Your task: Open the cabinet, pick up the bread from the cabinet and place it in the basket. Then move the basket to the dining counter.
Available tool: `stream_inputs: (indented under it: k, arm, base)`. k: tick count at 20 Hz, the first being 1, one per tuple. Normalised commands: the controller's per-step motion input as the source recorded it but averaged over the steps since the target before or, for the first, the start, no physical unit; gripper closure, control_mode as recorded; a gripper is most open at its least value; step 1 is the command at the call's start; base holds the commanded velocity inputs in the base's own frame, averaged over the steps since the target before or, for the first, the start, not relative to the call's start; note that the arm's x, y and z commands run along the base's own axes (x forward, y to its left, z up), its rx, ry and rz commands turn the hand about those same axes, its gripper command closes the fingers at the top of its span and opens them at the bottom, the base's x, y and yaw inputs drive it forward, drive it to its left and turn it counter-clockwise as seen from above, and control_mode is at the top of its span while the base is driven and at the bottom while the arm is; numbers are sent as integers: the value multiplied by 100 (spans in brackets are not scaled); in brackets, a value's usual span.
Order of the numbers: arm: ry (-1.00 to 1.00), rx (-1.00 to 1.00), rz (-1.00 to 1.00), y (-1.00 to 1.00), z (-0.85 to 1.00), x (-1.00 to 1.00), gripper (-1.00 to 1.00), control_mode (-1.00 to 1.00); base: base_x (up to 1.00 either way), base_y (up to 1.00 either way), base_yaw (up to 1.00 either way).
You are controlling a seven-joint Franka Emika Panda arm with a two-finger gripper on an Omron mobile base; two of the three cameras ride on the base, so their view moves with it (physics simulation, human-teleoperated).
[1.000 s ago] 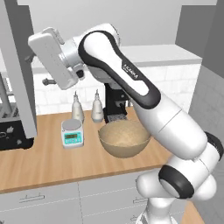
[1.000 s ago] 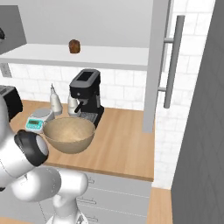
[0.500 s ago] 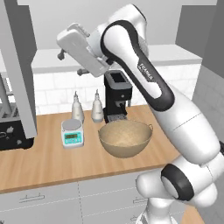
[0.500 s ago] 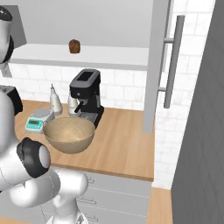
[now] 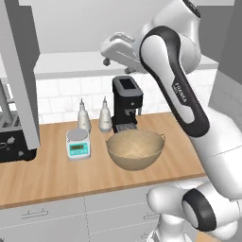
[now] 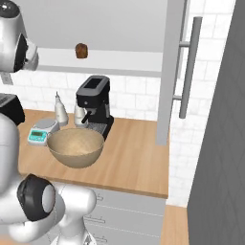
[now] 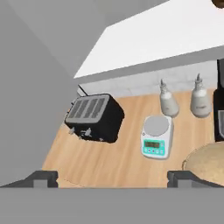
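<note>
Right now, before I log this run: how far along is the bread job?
Done: the light-grey wall cabinet stands open. In hand: nothing; the open end effector is empty. Left: the small dark brown bread sits on the shelf, the tan woven basket holds nothing.

- The wooden worktop (image 5: 56, 175) is carrying the basket (image 5: 135, 149), a kitchen scale (image 5: 78, 143), two bottles (image 5: 94, 116), a coffee machine (image 5: 126, 102) and a toaster (image 7: 94, 117).
- The cabinet shelf (image 6: 115, 60) is bearing the bread (image 6: 81, 50).
</note>
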Motion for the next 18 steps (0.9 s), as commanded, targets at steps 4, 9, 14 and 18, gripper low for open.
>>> stream_inputs:
  k: [4,9,14,18]
  arm:
    - [-44,-29,-13,-100,-15,3,-100,-100]
    - [-11,-16,-18,-94,6,32,-100,-100]
    - [-1,-9,-12,-74,3,15,-100,-100]
    - [-2,-3,-10,-15,0,78,-100,-100]
  base:
    - [0,0,0]
    - [0,0,0]
    - [0,0,0]
    - [0,0,0]
